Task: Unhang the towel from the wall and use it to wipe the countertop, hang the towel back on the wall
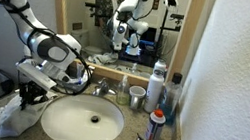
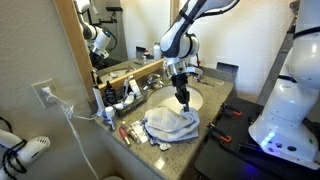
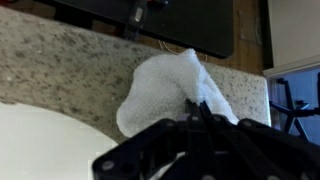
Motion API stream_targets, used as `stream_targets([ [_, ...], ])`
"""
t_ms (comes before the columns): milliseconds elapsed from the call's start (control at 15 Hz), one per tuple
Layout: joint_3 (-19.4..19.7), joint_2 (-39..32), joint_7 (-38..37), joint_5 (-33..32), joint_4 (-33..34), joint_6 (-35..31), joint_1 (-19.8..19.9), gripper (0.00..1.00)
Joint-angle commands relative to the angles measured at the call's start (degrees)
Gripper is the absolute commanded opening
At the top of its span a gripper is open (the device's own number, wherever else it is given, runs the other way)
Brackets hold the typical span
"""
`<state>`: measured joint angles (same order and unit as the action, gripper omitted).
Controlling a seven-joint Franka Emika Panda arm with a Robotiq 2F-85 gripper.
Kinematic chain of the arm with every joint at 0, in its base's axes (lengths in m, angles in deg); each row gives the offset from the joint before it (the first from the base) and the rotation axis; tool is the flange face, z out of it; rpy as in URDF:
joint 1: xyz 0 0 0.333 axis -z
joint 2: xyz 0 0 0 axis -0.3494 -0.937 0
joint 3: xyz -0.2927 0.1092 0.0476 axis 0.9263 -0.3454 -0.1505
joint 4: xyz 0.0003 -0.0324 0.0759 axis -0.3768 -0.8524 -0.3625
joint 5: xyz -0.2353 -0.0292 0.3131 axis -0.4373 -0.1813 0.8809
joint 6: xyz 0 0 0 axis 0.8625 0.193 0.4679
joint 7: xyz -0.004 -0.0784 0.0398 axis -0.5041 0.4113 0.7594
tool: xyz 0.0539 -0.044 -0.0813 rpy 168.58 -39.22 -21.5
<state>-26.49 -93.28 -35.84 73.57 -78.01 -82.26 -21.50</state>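
You had the towel down on the counter, pinched in the claw.

In an exterior view, your gripper [image 1: 30,94] stood low over the towel [image 1: 14,115], which sat in a peaked heap on the counter [image 1: 135,120] just beside the sink [image 1: 81,122]; bottles [image 1: 157,80] stood at the far side. In an exterior view, the towel [image 2: 170,125] lay bunched at the counter's [image 2: 215,97] front edge, with the gripper [image 2: 184,100] at its top. In the wrist view, the fingers met, clamped on a fold of towel [image 3: 165,85] over the granite [image 3: 60,60].
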Motion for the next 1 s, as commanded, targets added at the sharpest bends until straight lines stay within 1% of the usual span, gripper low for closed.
stream_targets([
  [0, 2.72, 2.56, -6.25, -8.07, -2.63, 3.93, 1.09, 0.01],
  [267, 5.44, 1.79, -10.77, -15.98, -3.02, 8.11, 2.2, 0.01],
  [333, 5.75, 1.16, -11.49, -17.37, -2.52, 9.14, 2.22, 0.01],
  [467, 5.31, 0.11, -10.97, -18.0, -1.03, 10.12, 2.17, 0.01],
  [733, 2.53, -1.46, -8.3, -15.6, 1.77, 5.87, 0.87, 0.01],
  [933, -0.71, -3.25, -6.89, -13.66, 4.63, -1.22, -0.84, 0.01],
])
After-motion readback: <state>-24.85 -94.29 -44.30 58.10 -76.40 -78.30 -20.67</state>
